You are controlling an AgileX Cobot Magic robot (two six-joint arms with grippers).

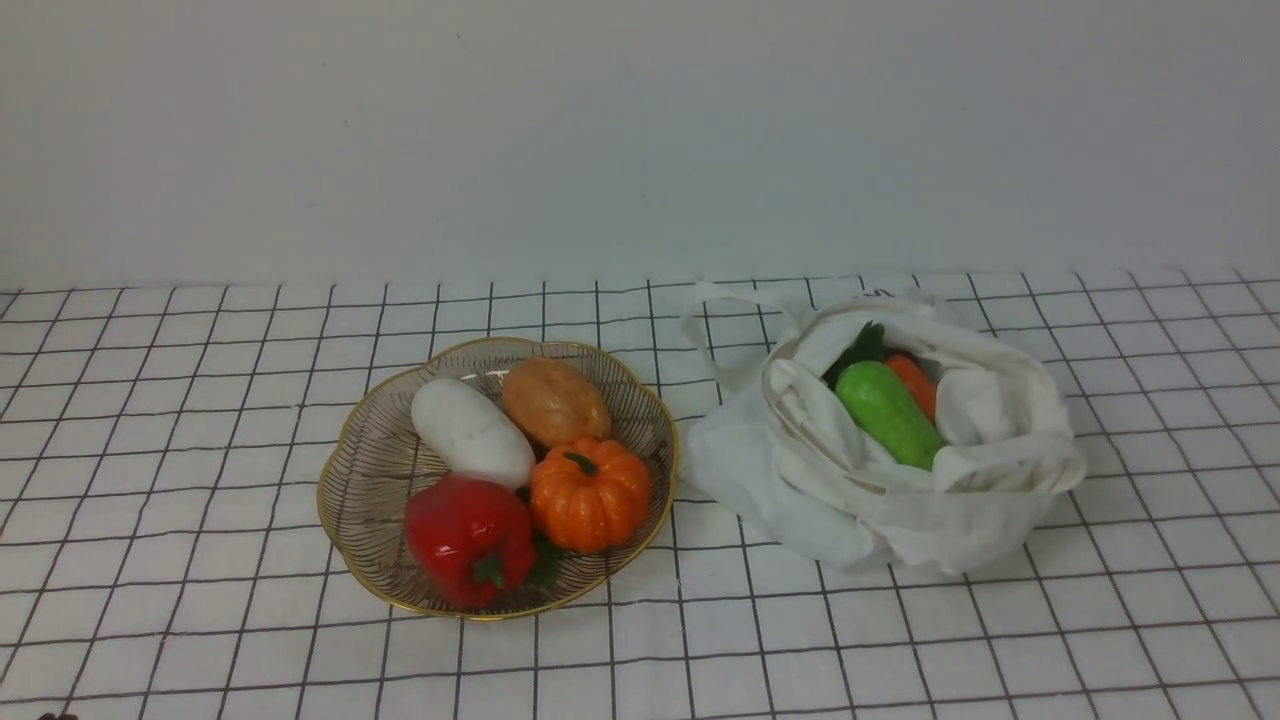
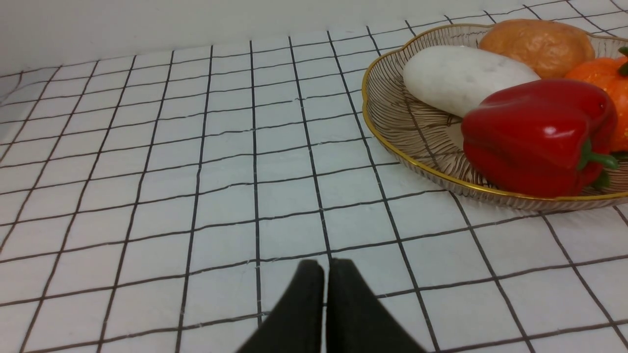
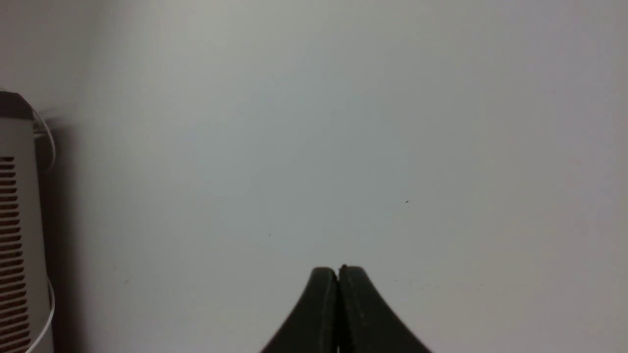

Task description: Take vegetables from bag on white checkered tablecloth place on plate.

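The off-white cloth bag (image 1: 880, 480) lies on the white checkered tablecloth (image 1: 200, 400) at the right. A green cucumber (image 1: 888, 414) and an orange carrot (image 1: 915, 383) show in its open mouth. The gold-rimmed plate (image 1: 375, 470) sits left of it and holds the tan potato (image 1: 555, 402). The plate (image 2: 407, 132) and potato (image 2: 537, 46) also show in the left wrist view. My left gripper (image 2: 325, 264) is shut and empty, low over the cloth, apart from the plate. My right gripper (image 3: 338, 271) is shut and empty, facing a bare wall. Neither gripper shows in the front view.
The plate also holds a white radish (image 1: 472, 432), a ribbed orange pumpkin (image 1: 590, 493) and a red bell pepper (image 1: 468, 537). A plain wall stands behind the table. A grey vented box (image 3: 14, 220) shows at the edge of the right wrist view.
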